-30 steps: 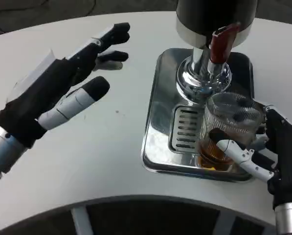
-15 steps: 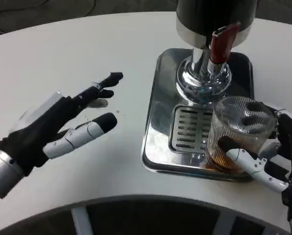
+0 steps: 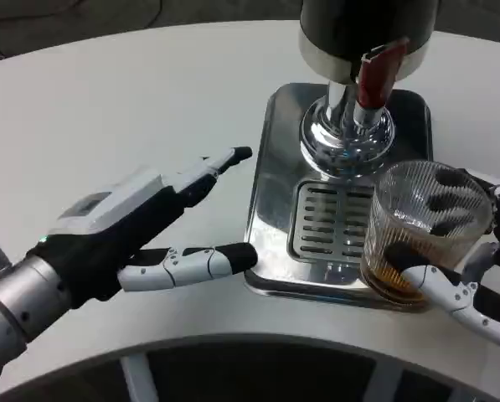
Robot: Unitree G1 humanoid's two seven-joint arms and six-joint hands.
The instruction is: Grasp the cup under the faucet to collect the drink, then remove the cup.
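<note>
Bright, even overhead lighting; image mostly sharp.
Specular glare marks the chrome faucet base [image 3: 347,138] and steel drip tray [image 3: 270,180]. Soft, faint shadows lie under the left hand [image 3: 141,230] on the white worktop [image 3: 107,109]. Frame corners appear dark.

A round white matte desk [image 3: 107,109] spreads across most of the head view, its curved near edge running along the bottom. Below that edge lies dark space crossed by pale grey frame bars [image 3: 141,377]. Beyond the desk's far edge, at the top left, a dark grey floor [image 3: 82,12] shows. Light is soft and even, with faint shadows on the white top.
</note>
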